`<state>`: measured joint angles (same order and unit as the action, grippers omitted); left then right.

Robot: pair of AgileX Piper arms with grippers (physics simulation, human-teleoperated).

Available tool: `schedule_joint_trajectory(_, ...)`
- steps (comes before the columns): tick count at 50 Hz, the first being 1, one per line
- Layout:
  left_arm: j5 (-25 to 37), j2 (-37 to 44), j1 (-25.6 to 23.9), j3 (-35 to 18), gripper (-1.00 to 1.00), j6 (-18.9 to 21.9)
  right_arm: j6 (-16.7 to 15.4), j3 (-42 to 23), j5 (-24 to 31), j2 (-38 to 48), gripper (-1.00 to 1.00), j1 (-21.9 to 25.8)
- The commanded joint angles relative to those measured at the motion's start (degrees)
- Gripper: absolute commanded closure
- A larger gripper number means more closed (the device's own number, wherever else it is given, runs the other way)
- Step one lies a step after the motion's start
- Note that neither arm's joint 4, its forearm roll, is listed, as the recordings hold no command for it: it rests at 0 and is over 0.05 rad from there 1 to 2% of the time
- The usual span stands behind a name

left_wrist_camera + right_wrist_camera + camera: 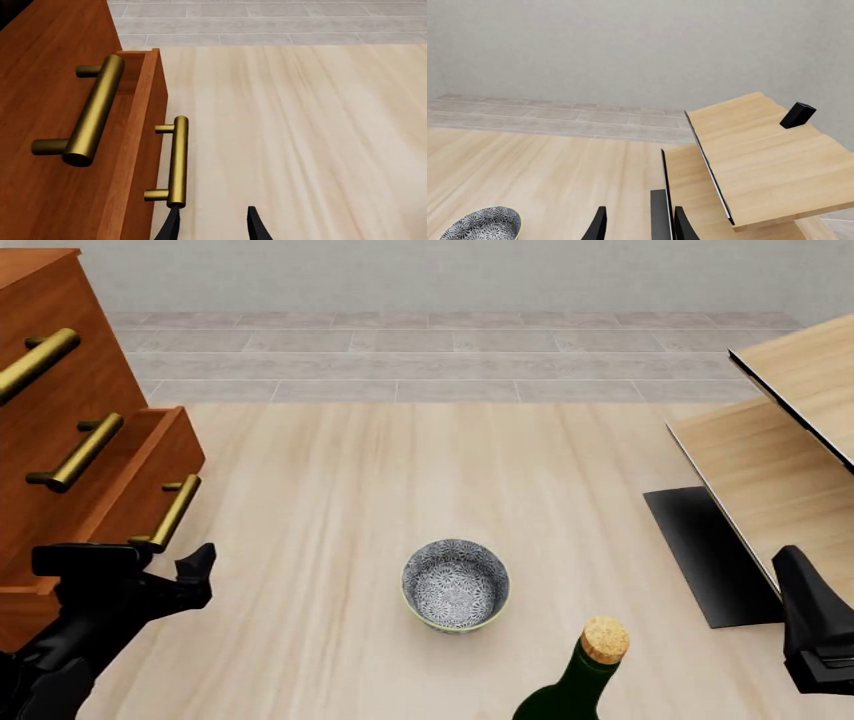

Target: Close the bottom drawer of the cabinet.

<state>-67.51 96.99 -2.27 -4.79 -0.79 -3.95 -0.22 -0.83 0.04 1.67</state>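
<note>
The reddish-brown cabinet (pixel 60 390) stands at the far left in the front view. Its bottom drawer (pixel 134 485) is pulled out past the two drawers above, and its brass bar handle (pixel 168 512) faces the table. My left gripper (pixel 144 568) is just in front of and below that handle, open and empty. In the left wrist view the bottom drawer (pixel 159 95) and its handle (pixel 177 160) lie just ahead of the left gripper (pixel 212 221), with one fingertip right beside the handle's near end. My right gripper (pixel 811 618) hangs at the right edge, open and empty in its wrist view (pixel 639 221).
A patterned bowl (pixel 455 584) sits mid-table and also shows in the right wrist view (pixel 484 226). A dark green corked bottle (pixel 583 680) stands at the near edge. Pale light-wood panelled furniture (pixel 781 455) with a black panel (pixel 701 550) fills the right side.
</note>
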Motion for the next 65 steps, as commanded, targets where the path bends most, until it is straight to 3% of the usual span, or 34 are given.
schedule_joint_trajectory(1,-0.79,0.18,2.53,-0.06,-1.00,1.85,0.00,-0.01,0.01,0.00,-1.00,0.02)
schedule_joint_trajectory(65,-2.36,1.37,7.00,-0.76,-1.00,11.67,-0.23,-0.08,-0.16,-0.01,-1.00,0.62)
